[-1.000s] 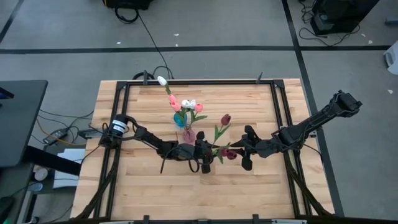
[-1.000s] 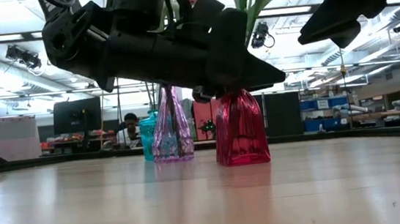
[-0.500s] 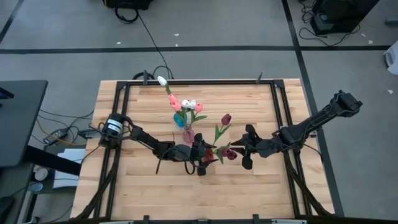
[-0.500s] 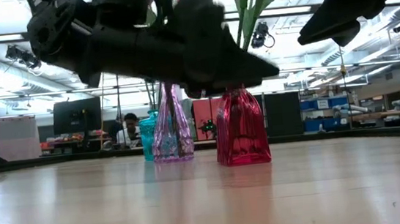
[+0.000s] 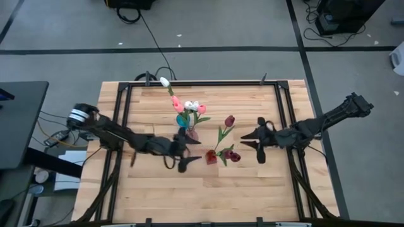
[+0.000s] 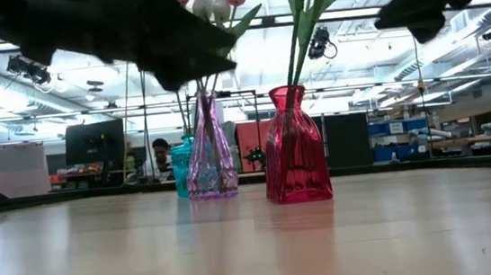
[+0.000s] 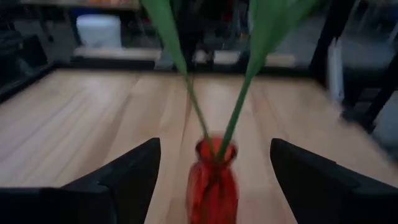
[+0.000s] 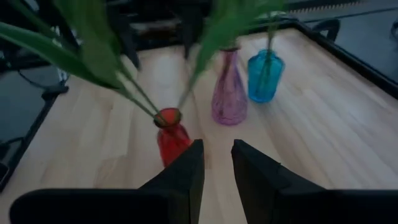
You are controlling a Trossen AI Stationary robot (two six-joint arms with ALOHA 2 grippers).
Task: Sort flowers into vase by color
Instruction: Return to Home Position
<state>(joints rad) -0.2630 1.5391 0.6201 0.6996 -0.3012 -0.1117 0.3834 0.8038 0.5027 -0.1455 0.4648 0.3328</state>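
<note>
Red vase stands between left gripper, spread wide, and right gripper, narrowly parted.

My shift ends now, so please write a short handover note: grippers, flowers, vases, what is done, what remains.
Left gripper: open, empty, hovering beside the red vase.
Right gripper: open by a narrow gap, empty, on the vase's other side.
Maroon tulips stand in the red vase; pink tulips and white tulips stand in the purple vase and blue vase farther back.
Done: every flower in view is in a vase.
Left: bring both arms home.
</note>
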